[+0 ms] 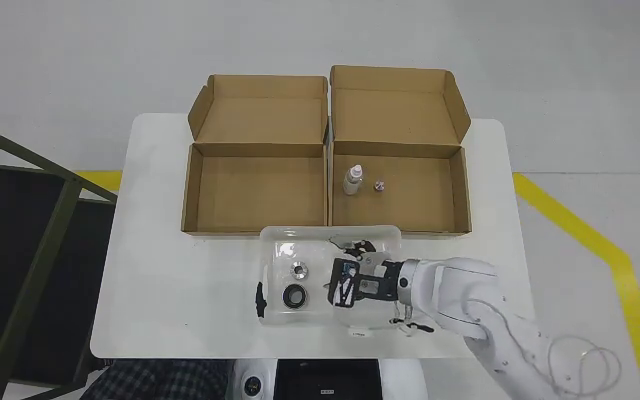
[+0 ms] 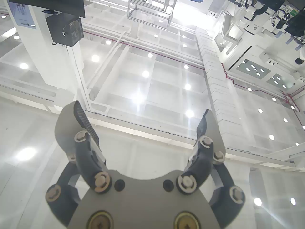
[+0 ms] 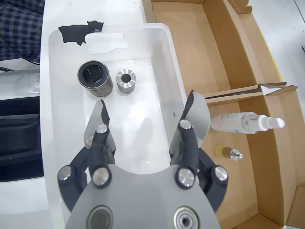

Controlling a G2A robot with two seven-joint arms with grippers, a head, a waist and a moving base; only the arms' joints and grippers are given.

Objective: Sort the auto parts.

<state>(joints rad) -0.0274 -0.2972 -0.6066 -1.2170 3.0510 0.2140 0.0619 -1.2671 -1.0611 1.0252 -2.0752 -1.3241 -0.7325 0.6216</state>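
A white plastic tray holds a black-and-steel cylindrical bearing and a smaller silver slotted bushing, both standing upright side by side. My right gripper hovers over the tray's middle, open and empty, a short way from the two parts. A white spray bottle and a small brass-and-steel fitting lie in the right cardboard box. My left gripper points up at the ceiling, open and empty.
The left cardboard box stands open beside the right one, both just behind the tray, lids folded back. Black tape and a white label stick to the tray's end wall. Bare white table lies left of the tray.
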